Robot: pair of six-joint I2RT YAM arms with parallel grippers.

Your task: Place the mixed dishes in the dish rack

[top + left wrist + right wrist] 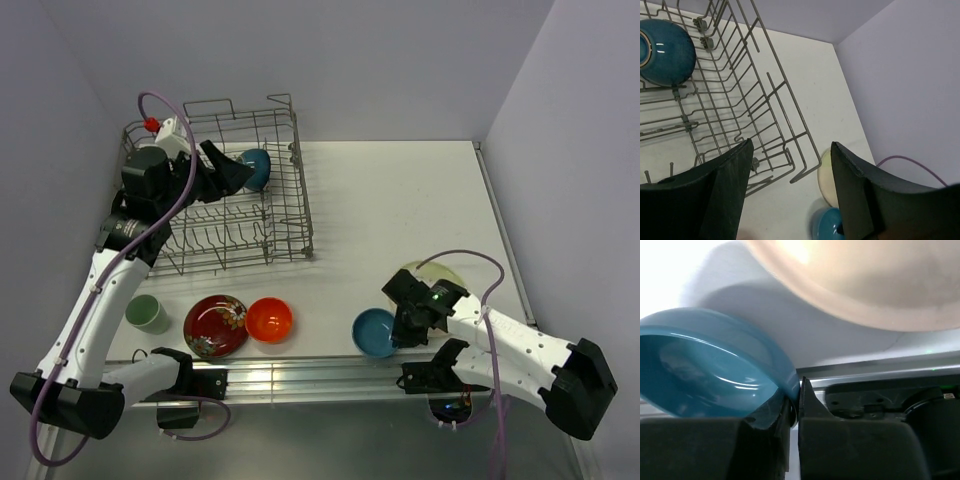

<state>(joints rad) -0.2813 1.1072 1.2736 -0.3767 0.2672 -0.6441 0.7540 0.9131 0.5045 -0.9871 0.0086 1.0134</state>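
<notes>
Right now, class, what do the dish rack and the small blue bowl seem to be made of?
Dish rack: likely metal wire, dull grey finish; thin bent rods joined in a grid. Small blue bowl: probably glazed ceramic, glossy; bright reflections on its smooth surface.

The right gripper's (pixel 796 390) jaws clamp the rim of the small bowl (pixel 705 365), which sits on the table (pixel 400 200) to their left. The plate (pixel 865 280) lies just beyond them, seemingly clear of that bowl. The left gripper's (pixel 791 145) jaws hang apart over the right part of the dish rack (pixel 285 215), with 1 racked bowl (pixel 665 50) inside it near them. Farther left of the right jaws, in front of the rack, a cup (pixel 146 313), a middle bowl (pixel 215 325) and an end bowl (pixel 269 319) sit in 1 row.
</notes>
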